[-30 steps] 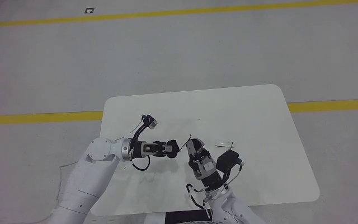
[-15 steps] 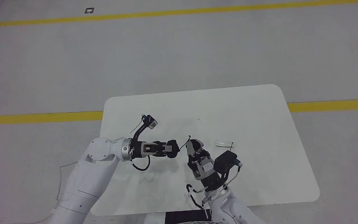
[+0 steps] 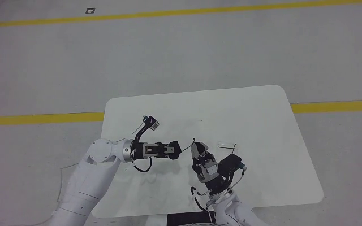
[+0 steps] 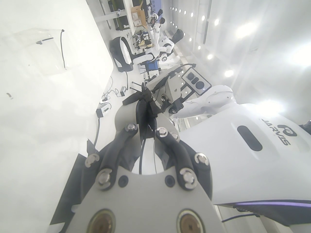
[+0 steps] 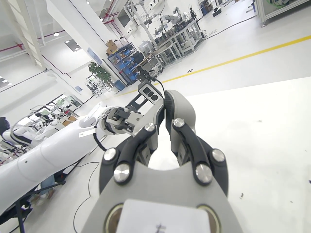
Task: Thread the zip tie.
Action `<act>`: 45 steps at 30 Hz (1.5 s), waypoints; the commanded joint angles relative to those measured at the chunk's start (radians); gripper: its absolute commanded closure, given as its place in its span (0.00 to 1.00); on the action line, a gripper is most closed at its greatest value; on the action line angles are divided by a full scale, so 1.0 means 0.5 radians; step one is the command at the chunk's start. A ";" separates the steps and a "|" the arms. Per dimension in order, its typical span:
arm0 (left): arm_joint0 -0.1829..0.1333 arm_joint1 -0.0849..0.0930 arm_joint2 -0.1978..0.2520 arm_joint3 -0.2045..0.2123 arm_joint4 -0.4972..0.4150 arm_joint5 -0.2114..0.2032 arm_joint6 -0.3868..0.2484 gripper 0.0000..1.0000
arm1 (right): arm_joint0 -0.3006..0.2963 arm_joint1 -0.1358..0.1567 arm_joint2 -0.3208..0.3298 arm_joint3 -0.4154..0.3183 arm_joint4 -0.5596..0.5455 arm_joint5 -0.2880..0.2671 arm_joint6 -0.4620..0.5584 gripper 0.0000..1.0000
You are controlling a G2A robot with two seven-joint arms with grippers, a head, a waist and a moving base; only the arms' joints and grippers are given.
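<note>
We look down from above on the whole worktop [image 3: 254,113]. Wrist cameras sit close behind the left claw [image 4: 145,100] and right claw [image 5: 165,98], sharing that worktop.

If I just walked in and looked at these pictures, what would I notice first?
Probably the two white robot arms nearly tip to tip over the middle of the white table, with the left hand and the right hand both pinched shut on a thin black zip tie. After that, the clear bag lying flat on the table beside the right hand, with a second black tie next to it.
</note>
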 commanded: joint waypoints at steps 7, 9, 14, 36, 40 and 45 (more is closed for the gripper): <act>0.000 0.000 0.000 0.000 0.000 0.000 0.000 1.00 | -0.020 0.008 0.013 -0.004 -0.012 -0.002 -0.002 1.00; 0.000 0.000 0.000 0.000 0.000 0.000 0.000 1.00 | -0.024 0.009 0.015 -0.006 -0.018 -0.001 -0.009 1.00; 0.000 0.000 0.000 0.000 0.000 0.000 0.000 1.00 | -0.028 0.014 0.015 -0.007 -0.049 -0.017 -0.023 1.00; 0.000 0.000 0.000 0.000 0.000 0.000 0.000 1.00 | -0.035 0.031 0.023 -0.004 -0.124 0.015 0.040 1.00; 0.000 0.000 0.000 0.000 0.000 0.000 0.000 1.00 | -0.027 0.032 0.002 -0.005 -0.115 -0.023 0.043 1.00; 0.000 0.000 0.000 0.000 0.000 0.000 0.000 1.00 | -0.004 0.032 -0.016 0.010 -0.109 -0.048 0.052 1.00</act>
